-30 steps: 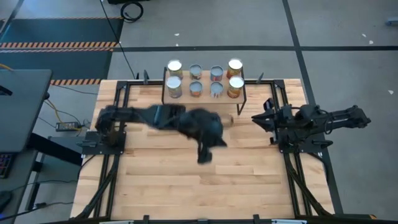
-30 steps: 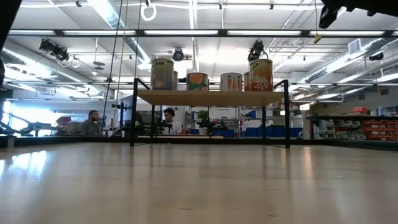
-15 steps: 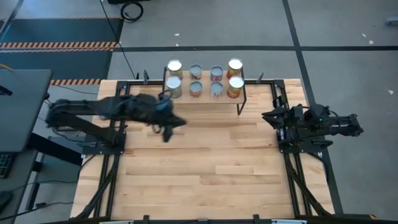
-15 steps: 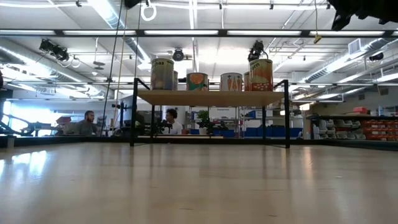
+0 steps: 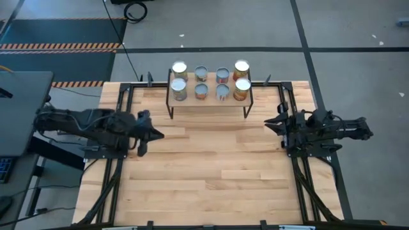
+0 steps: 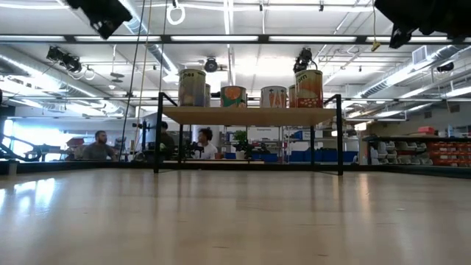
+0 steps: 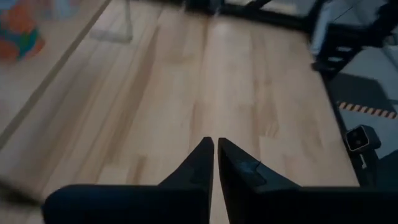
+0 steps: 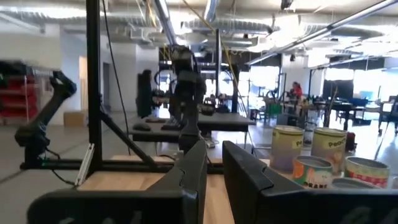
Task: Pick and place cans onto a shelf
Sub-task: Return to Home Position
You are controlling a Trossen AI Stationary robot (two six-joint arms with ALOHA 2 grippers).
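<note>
Slatted wood worktop [image 5: 211, 172] filled most of the overhead frame, and the shelf [image 5: 211, 98] sat at its upper middle. All eight cans [image 5: 201, 91] stood on the shelf's top board in two rows of four. Left pincer [image 5: 152, 133] hung over the left-centre of the frame, fingers pretty much pinched together, holding nothing. Right pincer [image 5: 270, 122] sat at centre right, also all but closed and empty. Both were well apart from the shelf.
</note>
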